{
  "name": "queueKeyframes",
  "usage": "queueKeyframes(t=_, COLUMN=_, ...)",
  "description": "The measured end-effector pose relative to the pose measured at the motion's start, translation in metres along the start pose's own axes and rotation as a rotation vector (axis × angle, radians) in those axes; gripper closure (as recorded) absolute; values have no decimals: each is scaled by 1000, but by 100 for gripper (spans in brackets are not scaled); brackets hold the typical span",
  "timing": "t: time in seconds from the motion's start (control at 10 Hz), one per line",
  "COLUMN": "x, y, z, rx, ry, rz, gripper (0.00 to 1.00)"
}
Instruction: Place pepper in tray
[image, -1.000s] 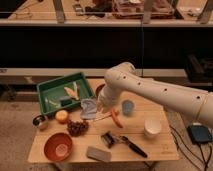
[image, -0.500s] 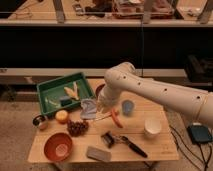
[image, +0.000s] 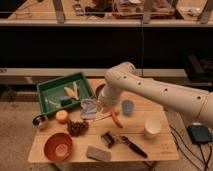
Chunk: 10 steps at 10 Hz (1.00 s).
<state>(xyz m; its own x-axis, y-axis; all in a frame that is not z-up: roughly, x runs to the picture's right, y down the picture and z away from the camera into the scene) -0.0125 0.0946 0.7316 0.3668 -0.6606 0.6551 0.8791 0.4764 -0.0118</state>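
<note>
The pepper (image: 116, 119), slim and orange-red, lies near the middle of the wooden table (image: 165, 147). My gripper (image: 103, 106) hangs from the white arm just left of and above the pepper, well above the table; whether it touches the pepper I cannot tell. The green tray (image: 46, 91) sits at the table's back left corner, holding a few pale and green items. The gripper is to the right of the tray's near right corner.
A pale blue object (image: 90, 108) lies beside the gripper. A blue cup (image: 128, 107) and a white cup (image: 152, 128) stand to the right. Grapes (image: 77, 127), a yellow-orange fruit (image: 62, 116), a small metal cup (image: 40, 121), an orange bowl (image: 57, 146), a grey block (image: 98, 153) and a black-handled tool (image: 122, 141) fill the front.
</note>
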Motion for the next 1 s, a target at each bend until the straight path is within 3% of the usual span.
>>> queueKeyframes(t=0.4, x=1, y=1, z=0, rx=-7, ry=1, rz=-3, gripper=69)
queueKeyframes(t=0.5, x=2, y=3, z=1, rx=-24, ry=1, rz=-8, gripper=69)
queueKeyframes(t=0.7, x=15, y=13, z=-2, rx=-96, ry=12, rz=-46, gripper=69)
queueKeyframes(t=0.8, x=19, y=23, z=-7, rx=-119, ry=24, rz=-82, gripper=69)
queueKeyframes(t=1.0, x=30, y=36, z=-27, rx=-138, ry=53, rz=-285, gripper=69)
